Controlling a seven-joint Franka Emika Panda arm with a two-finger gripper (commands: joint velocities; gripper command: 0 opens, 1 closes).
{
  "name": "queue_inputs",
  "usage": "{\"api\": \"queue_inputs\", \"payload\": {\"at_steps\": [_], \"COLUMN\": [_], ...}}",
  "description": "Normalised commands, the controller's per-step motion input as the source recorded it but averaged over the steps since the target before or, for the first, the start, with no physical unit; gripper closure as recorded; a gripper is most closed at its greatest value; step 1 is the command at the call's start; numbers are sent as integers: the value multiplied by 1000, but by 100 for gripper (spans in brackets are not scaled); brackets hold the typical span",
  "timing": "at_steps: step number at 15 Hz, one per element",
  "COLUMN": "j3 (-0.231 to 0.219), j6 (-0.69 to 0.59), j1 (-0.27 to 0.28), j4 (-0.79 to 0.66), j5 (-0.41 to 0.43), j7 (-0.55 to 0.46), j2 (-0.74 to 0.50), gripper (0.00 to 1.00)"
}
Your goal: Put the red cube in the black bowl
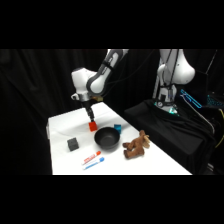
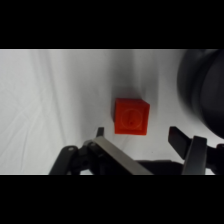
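Observation:
The red cube [image 1: 93,127] rests on the white table just left of the black bowl [image 1: 106,138]. My gripper [image 1: 91,119] hangs right above the cube. In the wrist view the red cube [image 2: 131,117] lies between and slightly beyond my two fingers, which stand apart on either side of it; the gripper [image 2: 136,135] is open and not touching the cube. The black bowl [image 2: 202,90] fills the right edge of the wrist view.
A small teal-blue cube [image 1: 117,128] sits behind the bowl. A dark grey cube [image 1: 73,144] stands at the left. A brown plush toy [image 1: 136,146] lies right of the bowl, and a red tube and a blue tube [image 1: 93,160] lie near the front edge.

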Motion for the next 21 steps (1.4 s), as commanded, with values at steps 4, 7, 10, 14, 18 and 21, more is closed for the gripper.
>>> {"api": "queue_inputs", "payload": {"at_steps": [4, 7, 10, 14, 18, 21], "j3": [41, 39, 28, 44, 25, -2], "j6": [231, 236, 265, 231, 219, 185], "j1": [-42, -43, -40, -53, -24, 13], "j4": [123, 94, 71, 73, 73, 23], "j5": [38, 24, 10, 12, -16, -55], "j7": [-33, 17, 56, 46, 82, 87], "j2": [190, 163, 162, 154, 109, 9], "gripper": [0, 0, 0, 0, 43, 62]}}
